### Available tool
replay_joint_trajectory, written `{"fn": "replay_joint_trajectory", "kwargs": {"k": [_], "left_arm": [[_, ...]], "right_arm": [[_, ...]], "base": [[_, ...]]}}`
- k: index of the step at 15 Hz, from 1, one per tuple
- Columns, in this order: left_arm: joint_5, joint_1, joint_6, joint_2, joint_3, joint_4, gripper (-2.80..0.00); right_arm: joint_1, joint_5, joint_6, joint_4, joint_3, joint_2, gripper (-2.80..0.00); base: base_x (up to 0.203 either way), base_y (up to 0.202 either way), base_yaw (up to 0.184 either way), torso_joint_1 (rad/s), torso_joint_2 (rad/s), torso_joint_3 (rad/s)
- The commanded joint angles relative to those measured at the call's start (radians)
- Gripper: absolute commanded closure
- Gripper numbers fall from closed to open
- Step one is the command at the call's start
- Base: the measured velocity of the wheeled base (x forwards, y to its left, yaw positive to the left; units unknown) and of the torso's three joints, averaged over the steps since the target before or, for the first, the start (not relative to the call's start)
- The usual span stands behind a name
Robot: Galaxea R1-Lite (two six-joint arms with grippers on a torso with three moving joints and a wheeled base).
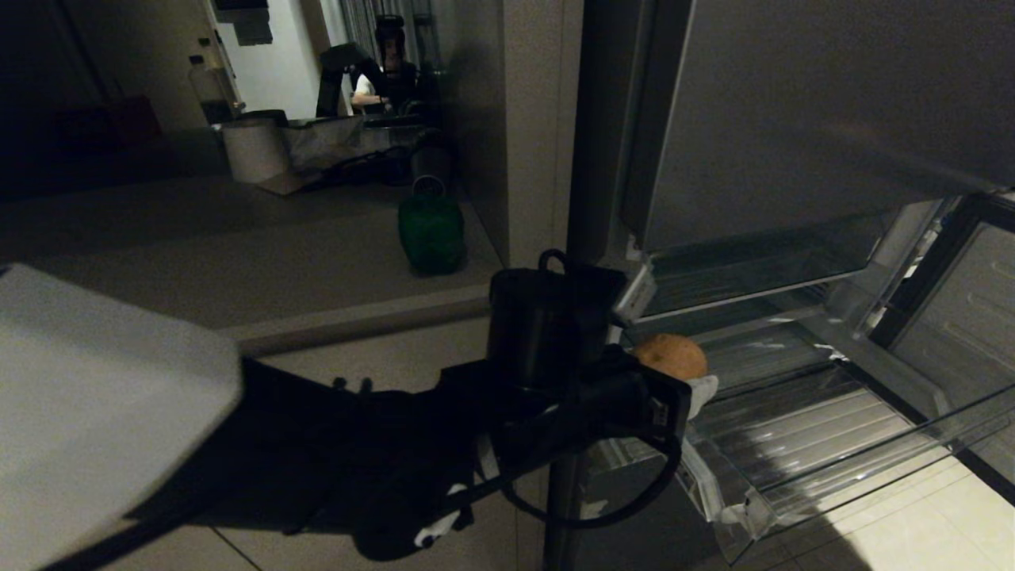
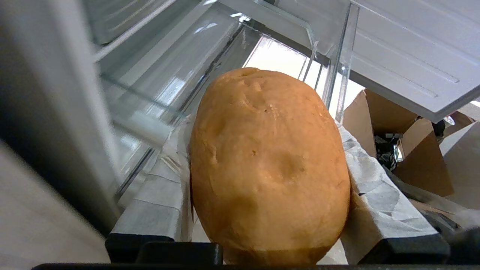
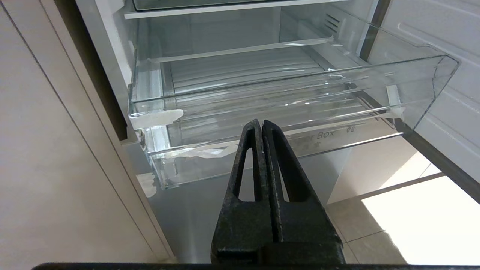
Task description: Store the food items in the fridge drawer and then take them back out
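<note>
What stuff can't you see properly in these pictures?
- Underside of the potato: in the left wrist view the left gripper clamps it between taped fingers, and the frame's edge cuts it off.
- Fingers in the head view: the black arm hides them.
- Fridge drawer: its right end runs past the head view's edge.
- Person in the far background, head view: too small.

The potato [image 2: 270, 165] is tan-orange with dull, dimpled skin. The left claw [image 2: 262, 210] has fingers [image 2: 378, 202] wrapped in pale grey-white tape over black. The fridge drawer [image 3: 285, 101] is clear plastic with a ribbed floor. The right claw [image 3: 261, 129] is matte black. The floor tiles [image 3: 412, 210] are cream.
</note>
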Motion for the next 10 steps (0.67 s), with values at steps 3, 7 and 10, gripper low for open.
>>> {"fn": "replay_joint_trajectory", "kwargs": {"k": [3, 7, 10], "left_arm": [[-0.002, -0.025, -0.002, 0.192, -0.158, -0.006, 0.00], [-0.001, -0.040, 0.004, 0.330, -0.333, -0.056, 0.00], [0.002, -0.045, 0.025, 0.388, -0.412, -0.073, 0.00]], "right_arm": [[0.000, 0.001, 0.000, 0.000, 0.031, 0.000, 0.00], [0.000, 0.001, 0.000, 0.000, 0.031, 0.000, 0.00], [0.000, 0.001, 0.000, 0.000, 0.031, 0.000, 0.00]], "base": [[0.000, 0.000, 0.000, 0.000, 0.00, 0.000], [0.000, 0.000, 0.000, 0.000, 0.00, 0.000], [0.000, 0.000, 0.000, 0.000, 0.00, 0.000]]}}
